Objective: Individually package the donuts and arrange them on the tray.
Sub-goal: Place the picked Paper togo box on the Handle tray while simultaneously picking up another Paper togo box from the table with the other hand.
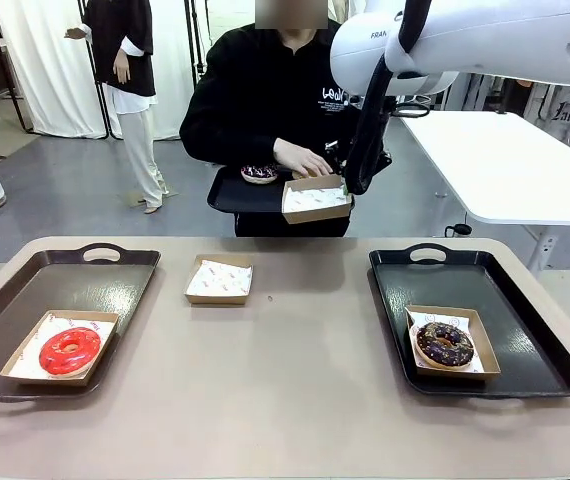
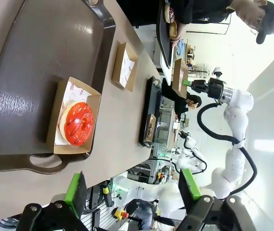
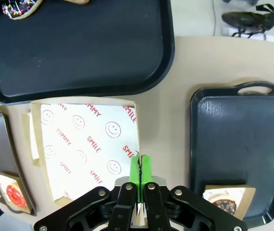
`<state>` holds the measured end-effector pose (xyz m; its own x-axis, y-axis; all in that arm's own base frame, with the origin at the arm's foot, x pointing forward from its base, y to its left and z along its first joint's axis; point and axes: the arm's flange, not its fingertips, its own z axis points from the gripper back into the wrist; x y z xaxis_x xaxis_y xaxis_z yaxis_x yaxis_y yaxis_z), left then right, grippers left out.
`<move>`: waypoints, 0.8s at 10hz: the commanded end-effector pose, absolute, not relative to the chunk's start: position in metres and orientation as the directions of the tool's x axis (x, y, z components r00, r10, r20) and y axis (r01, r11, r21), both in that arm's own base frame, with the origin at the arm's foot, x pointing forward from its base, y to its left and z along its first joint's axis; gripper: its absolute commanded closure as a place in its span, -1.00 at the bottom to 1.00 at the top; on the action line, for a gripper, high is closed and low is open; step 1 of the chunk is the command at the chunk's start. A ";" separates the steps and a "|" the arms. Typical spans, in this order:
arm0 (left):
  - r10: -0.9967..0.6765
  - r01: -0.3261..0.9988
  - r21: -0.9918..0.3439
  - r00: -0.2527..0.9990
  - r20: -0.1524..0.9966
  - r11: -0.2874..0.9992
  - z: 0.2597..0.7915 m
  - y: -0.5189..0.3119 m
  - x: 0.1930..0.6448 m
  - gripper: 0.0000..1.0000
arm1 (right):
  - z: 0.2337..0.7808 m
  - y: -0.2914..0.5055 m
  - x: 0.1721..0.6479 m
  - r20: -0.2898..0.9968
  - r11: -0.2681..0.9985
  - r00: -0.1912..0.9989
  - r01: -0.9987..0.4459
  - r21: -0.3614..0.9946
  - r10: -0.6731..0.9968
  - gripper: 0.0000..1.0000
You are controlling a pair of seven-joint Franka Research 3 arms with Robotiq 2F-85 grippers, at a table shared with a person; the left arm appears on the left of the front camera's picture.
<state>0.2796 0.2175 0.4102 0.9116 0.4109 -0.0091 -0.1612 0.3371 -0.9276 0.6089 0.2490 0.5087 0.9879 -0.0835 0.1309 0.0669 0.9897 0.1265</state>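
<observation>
Right fingers (image 3: pixel 135 168) pinched paper-lined box (image 3: pixel 86 144) by its rim, aloft beside person's tray (image 1: pixel 233 197); left fingers (image 2: pixel 75 188) hung wide off to the side of red donut (image 2: pixel 77 123), boxed on left tray (image 1: pixel 25 290); chocolate donut (image 1: pixel 444 344) sat boxed on right tray (image 1: pixel 527 330)

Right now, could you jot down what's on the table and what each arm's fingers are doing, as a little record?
left tray: red donut in a box
table middle: empty paper-lined box
right tray: chocolate sprinkled donut in a box
person's tray: dark sprinkled donut, unboxed
right fingers: shut on the edge of a second empty box, held by the person's tray
left fingers: open, holding nothing
</observation>
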 end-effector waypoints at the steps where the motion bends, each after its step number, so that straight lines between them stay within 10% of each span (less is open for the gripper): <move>1: 0.410 -0.149 -0.933 0.912 -0.001 0.329 0.410 0.220 0.279 -1.00 | 0.510 0.250 0.610 0.147 0.989 0.985 0.066 0.136 -0.086 1.00; 8: 0.410 -0.149 -0.933 0.912 -0.001 0.329 0.410 0.220 0.279 -1.00 | 0.510 0.250 0.610 0.147 0.989 0.985 0.066 0.136 -0.086 1.00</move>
